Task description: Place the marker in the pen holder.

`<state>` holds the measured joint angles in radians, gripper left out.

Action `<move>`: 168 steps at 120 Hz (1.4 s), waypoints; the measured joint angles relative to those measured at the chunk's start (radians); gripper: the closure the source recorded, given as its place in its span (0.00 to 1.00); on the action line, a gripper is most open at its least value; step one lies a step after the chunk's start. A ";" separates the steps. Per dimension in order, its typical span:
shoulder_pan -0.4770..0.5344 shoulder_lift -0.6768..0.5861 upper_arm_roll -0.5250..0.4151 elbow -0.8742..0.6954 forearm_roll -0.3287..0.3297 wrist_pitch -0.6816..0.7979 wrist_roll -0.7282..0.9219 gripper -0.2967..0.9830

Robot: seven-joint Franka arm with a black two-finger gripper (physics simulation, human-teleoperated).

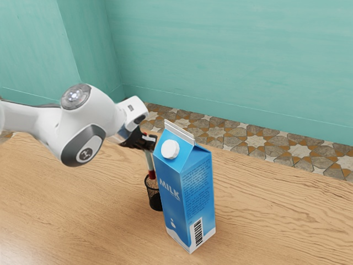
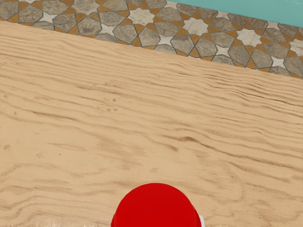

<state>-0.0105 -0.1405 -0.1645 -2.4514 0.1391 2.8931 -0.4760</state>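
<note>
Exterior view: left of blue, gable-topped milk carton point(image 1: 187, 193), claw point(image 1: 147, 143) clamped on near-upright marker point(image 1: 150, 161), red lower end at mouth of dark, round pen holder point(image 1: 154, 200) beside carton. Grasp, alignment look done; lowering, release remain. Wrist view: marker's smooth, domed red end; streaky wood-grain counter point(image 2: 118, 113); star-patterned tiles point(image 2: 142, 33).
</note>
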 joint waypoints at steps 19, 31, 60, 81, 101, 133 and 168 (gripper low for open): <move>0.000 0.003 -0.001 0.000 -0.001 0.005 -0.026 0.81; 0.001 0.001 -0.001 0.000 -0.001 0.006 -0.039 0.81; 0.010 0.016 0.002 0.001 0.001 0.003 -0.060 0.81; 0.018 0.036 0.006 0.008 0.007 0.003 -0.066 0.81; 0.016 0.038 0.006 0.010 0.001 0.001 -0.071 0.61; 0.056 0.007 0.040 0.103 -0.002 -0.130 -0.073 0.34; 0.041 0.150 0.093 0.860 -0.005 -0.903 0.031 0.26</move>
<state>0.0300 0.0095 -0.0713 -1.5918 0.1341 1.9901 -0.4452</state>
